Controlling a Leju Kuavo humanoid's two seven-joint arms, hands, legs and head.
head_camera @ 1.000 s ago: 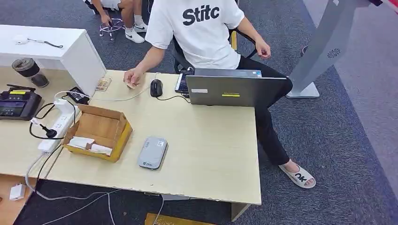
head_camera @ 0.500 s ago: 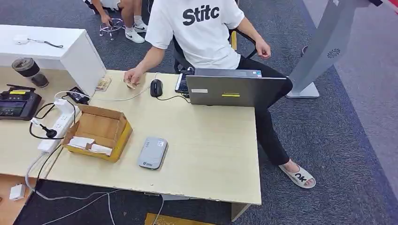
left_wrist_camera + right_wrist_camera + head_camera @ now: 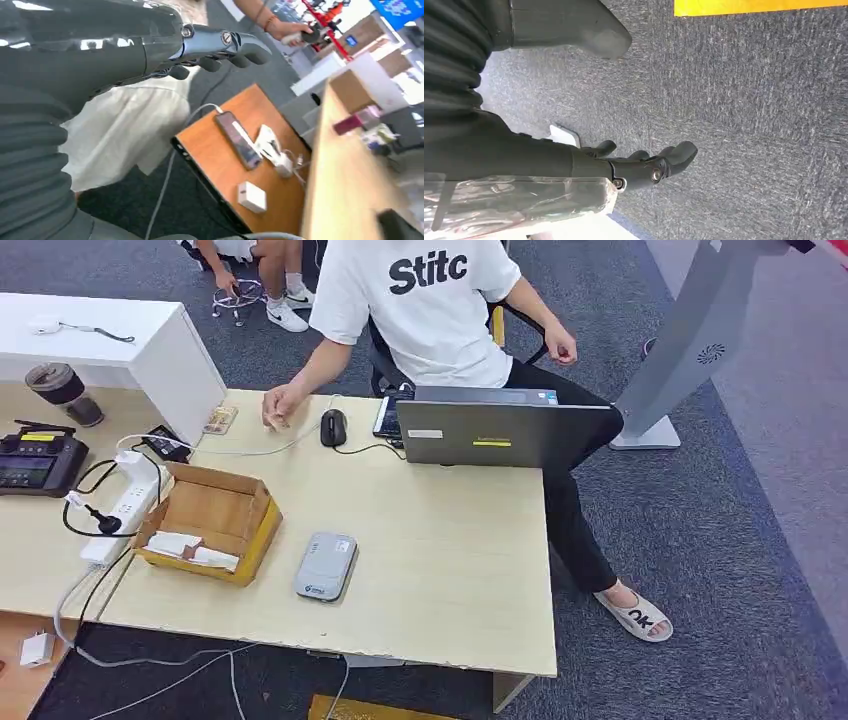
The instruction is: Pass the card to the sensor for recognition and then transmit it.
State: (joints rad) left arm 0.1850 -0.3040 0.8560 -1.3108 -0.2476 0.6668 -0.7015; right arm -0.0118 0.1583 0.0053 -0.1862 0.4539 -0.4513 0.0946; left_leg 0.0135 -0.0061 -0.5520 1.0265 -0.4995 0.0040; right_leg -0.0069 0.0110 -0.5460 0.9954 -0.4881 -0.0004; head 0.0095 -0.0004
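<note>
card readers: 1, grey [image 3: 326, 566], on the desk
cardboard boxes: 1 [image 3: 208, 521], open, white items inside
laptops: 1 [image 3: 495, 430]
mice: 1 [image 3: 333, 427]
power strips: 1 [image 3: 125, 508]
handheld terminals: 1 [image 3: 38, 460], black
tumblers: 1 [image 3: 63, 393], dark lid
seated persons: 2; white-shirt one [image 3: 430, 310], second by legs only [image 3: 265, 265]
phones: 2 [image 3: 239, 140], one beside the laptop, one on the low orange table
white adapters: 1 [image 3: 251, 196], same table

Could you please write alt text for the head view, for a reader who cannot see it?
A pale wooden table holds a grey card sensor beside an open cardboard box. Behind them, a seated person in a white shirt rests a hand near a mouse and laptop.
</note>
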